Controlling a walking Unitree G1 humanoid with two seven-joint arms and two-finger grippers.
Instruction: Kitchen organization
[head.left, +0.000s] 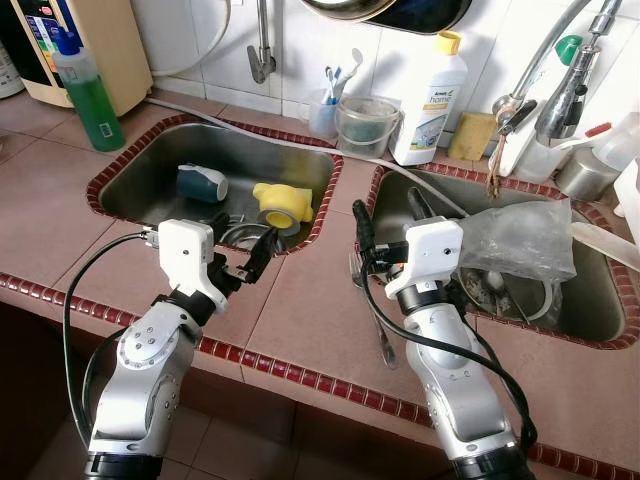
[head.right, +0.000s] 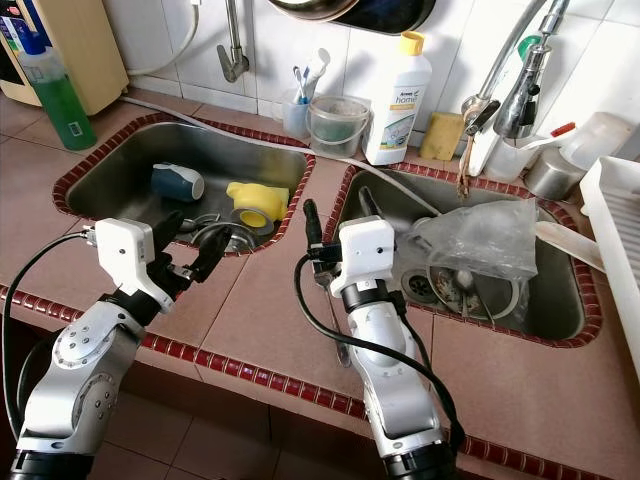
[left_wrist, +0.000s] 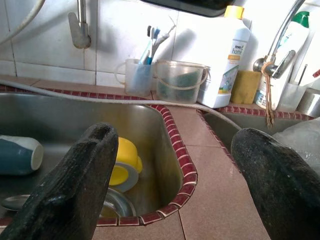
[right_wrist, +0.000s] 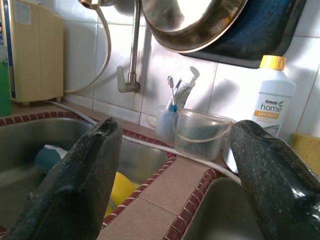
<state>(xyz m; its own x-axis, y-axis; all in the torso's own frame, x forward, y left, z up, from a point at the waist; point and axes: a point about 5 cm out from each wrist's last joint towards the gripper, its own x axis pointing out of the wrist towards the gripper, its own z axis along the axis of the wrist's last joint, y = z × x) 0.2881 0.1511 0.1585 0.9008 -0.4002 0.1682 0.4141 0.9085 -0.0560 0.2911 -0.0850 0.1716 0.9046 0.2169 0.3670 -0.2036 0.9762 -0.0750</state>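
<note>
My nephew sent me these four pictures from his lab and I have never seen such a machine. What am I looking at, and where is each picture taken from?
It is a humanoid robot standing at a tiled kitchen counter with two sinks. The two wide pictures come from cameras in its head, looking down at its silver arms. The other two come from cameras on its wrists, looking out between each gripper's two black fingers.

The left gripper hangs over the near rim of the left sink, which holds a teal cup and a yellow cup. The right gripper is near the right sink, where a clear plastic bag lies. A white detergent bottle stands against the wall. Both grippers are open and hold nothing.
</note>
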